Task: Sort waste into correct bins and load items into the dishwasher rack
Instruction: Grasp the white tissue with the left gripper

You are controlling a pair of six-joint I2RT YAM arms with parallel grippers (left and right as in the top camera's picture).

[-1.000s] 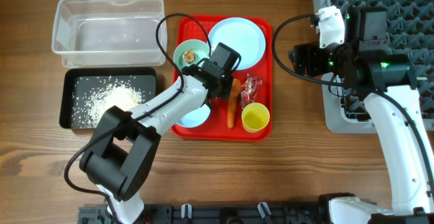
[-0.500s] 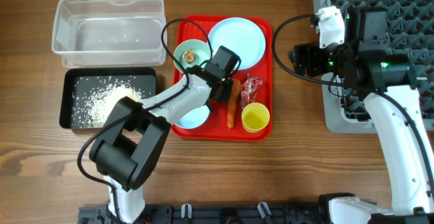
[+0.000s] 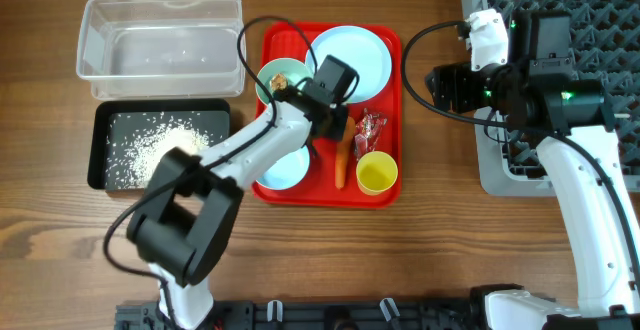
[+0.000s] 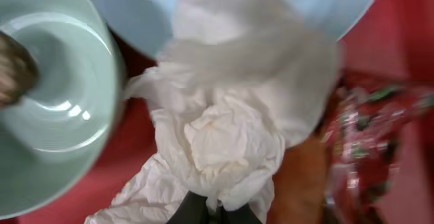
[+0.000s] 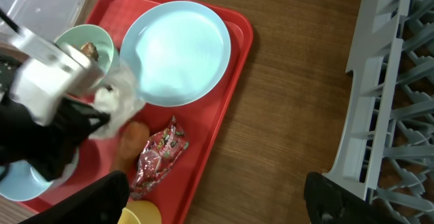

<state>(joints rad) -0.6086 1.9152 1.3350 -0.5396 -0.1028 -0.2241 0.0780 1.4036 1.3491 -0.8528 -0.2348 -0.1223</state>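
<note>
The left gripper (image 4: 207,215) is pinched nearly closed on the crumpled white tissue (image 4: 224,136) — only its dark tips show beneath the wad. The tissue sits over the flat red tray (image 3: 272,40), between the round mint bowl (image 3: 270,70) and the orange carrot (image 3: 342,160), just below the large pale-blue plate (image 3: 355,55).

Lift straight up so the trailing folds clear the bowl, then carry left. Rice lies in the black tray (image 3: 97,150), so paper likely belongs in the clear plastic tub (image 3: 160,2).

The right gripper (image 5: 217,197) hangs wide open, empty. The shiny red-and-silver wrapper (image 5: 159,153) carries print too blurred to read.
</note>
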